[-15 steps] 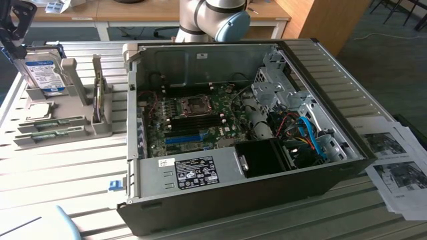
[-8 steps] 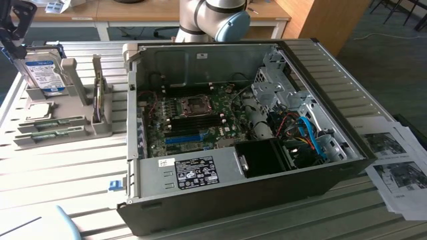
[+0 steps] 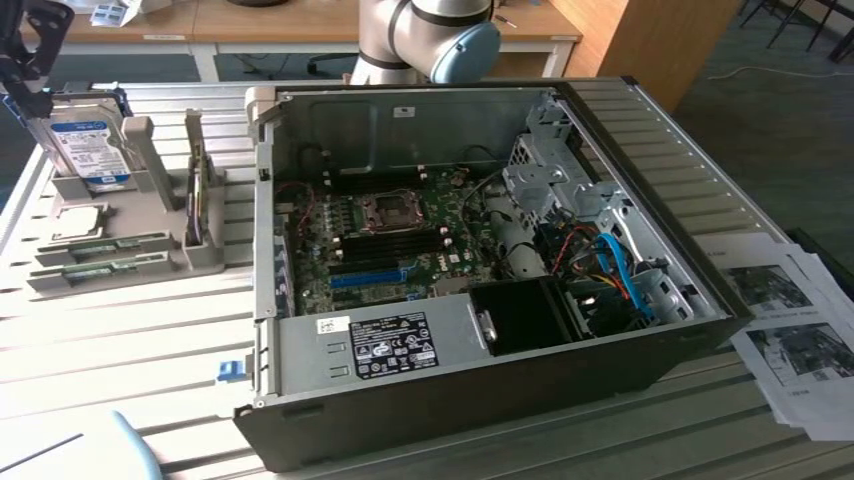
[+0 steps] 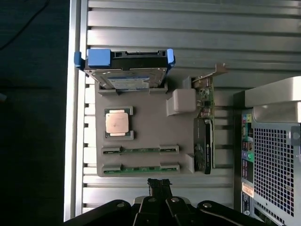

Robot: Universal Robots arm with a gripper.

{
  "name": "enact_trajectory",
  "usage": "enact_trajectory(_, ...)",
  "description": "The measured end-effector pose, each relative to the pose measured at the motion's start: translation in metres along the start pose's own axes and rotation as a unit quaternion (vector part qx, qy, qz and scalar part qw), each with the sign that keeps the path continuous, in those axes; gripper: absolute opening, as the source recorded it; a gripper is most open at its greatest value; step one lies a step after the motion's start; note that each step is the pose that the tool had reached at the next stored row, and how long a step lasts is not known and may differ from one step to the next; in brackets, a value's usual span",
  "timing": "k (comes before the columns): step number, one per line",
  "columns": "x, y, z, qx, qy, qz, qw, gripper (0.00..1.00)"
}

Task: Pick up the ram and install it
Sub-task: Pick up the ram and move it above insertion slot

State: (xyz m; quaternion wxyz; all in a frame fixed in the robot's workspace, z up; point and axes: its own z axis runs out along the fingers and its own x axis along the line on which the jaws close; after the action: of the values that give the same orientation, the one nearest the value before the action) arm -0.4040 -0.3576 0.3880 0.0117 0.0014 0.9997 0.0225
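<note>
Jaws of the gripper [image 4: 158,182] were pressed together on nothing, just off the grey holder [image 4: 146,125] on the desk [image 4: 155,28]. Ram [image 4: 140,168] stood on edge in the holder's outermost slot, nearest the gripper; a second stick [image 4: 140,150] stood in the holder's next slot.

A slatted metal table [image 3: 134,330] is spreading across the scene, its pale ribs catching soft, even light. Beyond it, light wooden desks [image 3: 267,25] on white frames are standing along the far side. A tall wooden panel [image 3: 641,40] is rising at the exterior view's right. Dark grey-green carpet [image 3: 781,75] is covering the floor beside that panel and is lying in shadow past the table's edge in the wrist view.
</note>
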Motion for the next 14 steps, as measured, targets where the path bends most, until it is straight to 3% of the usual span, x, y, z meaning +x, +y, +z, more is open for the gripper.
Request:
enact_trajectory(7, 0.0000, 0.0000, 0.0001, -0.0007, 0.0013, -0.029, 0.9996, 0.09)
enact_trajectory(14, 0.0000, 0.0000, 0.0001, -0.0015, 0.0029, -0.065, 0.9979, 0.09)
